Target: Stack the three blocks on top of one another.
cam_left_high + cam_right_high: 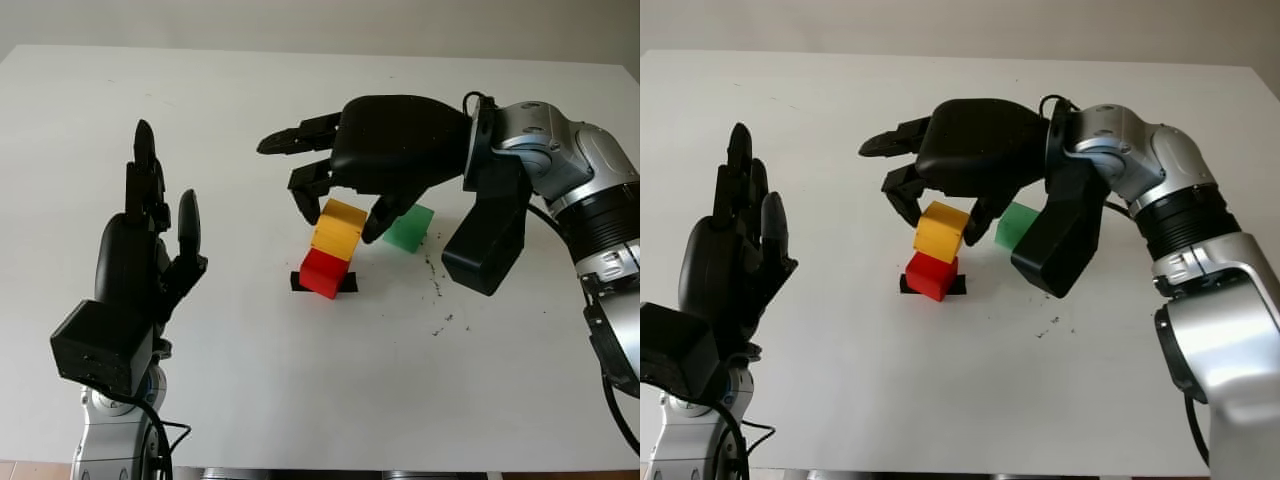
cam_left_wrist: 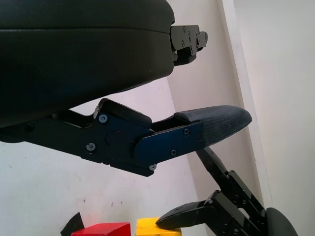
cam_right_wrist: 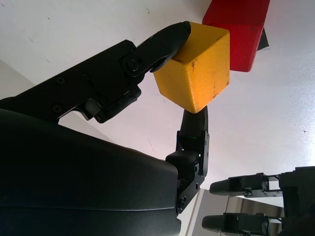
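One white table (image 1: 250, 400) with a smooth matte top carries three small cube-shaped blocks with a painted, slightly scuffed finish, one of each colour.

The right hand (image 1: 345, 215), glossy black on a silver jointed arm, reaches in from three o'clock and arches palm-down over the middle of the table, its fingers (image 3: 162, 42) clamped on the yellow block (image 1: 338, 229). That block is held tilted just above the red block (image 1: 322, 273), not touching it. The red block rests on a small black square mark (image 1: 348, 286) at the table's centre.

The left hand (image 1: 150, 240) stands upright at eight o'clock, palm toward the blocks, open and holding nothing.

The green block (image 1: 409, 228) lies on the table just beside the red block, at its two o'clock.
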Controlling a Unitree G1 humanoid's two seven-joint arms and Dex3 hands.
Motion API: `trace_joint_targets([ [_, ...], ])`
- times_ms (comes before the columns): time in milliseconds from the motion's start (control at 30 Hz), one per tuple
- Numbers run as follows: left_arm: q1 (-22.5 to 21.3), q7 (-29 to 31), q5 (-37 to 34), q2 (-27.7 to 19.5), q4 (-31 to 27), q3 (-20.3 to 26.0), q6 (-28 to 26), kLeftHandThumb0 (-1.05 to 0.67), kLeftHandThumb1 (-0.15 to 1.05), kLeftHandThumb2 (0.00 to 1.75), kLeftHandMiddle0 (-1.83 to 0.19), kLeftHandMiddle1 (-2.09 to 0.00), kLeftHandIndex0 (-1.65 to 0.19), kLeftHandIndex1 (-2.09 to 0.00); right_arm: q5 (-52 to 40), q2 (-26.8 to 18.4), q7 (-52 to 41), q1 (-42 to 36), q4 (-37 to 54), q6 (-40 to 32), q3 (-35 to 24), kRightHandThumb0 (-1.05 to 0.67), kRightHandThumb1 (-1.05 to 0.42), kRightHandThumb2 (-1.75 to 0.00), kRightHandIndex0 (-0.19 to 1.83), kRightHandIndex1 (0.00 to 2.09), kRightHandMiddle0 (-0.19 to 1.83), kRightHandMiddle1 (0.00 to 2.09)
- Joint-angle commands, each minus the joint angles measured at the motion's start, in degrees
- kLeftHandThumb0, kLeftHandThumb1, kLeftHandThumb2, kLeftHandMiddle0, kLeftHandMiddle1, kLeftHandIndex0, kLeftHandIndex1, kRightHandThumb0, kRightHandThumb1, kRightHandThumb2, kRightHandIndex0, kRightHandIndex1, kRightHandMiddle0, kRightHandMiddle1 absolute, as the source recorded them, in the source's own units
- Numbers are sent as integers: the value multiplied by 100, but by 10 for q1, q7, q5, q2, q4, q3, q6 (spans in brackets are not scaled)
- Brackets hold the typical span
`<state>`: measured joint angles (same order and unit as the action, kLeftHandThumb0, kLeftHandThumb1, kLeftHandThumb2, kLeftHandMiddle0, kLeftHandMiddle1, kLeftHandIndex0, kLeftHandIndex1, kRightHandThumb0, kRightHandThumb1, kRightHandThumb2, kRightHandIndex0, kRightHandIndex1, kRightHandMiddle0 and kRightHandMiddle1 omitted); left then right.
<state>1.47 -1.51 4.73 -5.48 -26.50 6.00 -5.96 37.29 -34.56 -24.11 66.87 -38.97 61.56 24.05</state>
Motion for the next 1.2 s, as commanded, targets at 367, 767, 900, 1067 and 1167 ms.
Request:
trace_joint_targets([
  [367, 13, -5, 17, 4, -10, -11, 11, -81, 105, 70, 15, -5, 15, -5, -25, 1, -3, 1, 14, 22, 0, -45, -97, -5, 17, 5, 46, 145],
  [767, 17, -7, 26, 6, -6, -14, 20, -82, 105, 71, 15, -6, 14, -5, 28, 14, 55, -4, 15, 36, 11, -42, -95, -5, 19, 5, 48, 155],
  [900, 23, -8, 30, 6, -14, -14, 16, -82, 105, 71, 15, -5, 14, -5, 36, 11, 55, -11, 22, 36, 14, -46, -94, -5, 19, 5, 46, 156],
  [1067, 24, -8, 27, 7, -13, -13, 21, -81, 105, 70, 14, -6, 14, -6, 63, 7, 68, -10, 28, 40, 18, -44, -94, -5, 18, 5, 46, 154],
  [1167, 24, -8, 26, 9, -12, -11, 23, -81, 105, 70, 14, -6, 14, -6, 70, 5, 67, -10, 31, 39, 20, -44, -94, -5, 17, 5, 47, 154],
])
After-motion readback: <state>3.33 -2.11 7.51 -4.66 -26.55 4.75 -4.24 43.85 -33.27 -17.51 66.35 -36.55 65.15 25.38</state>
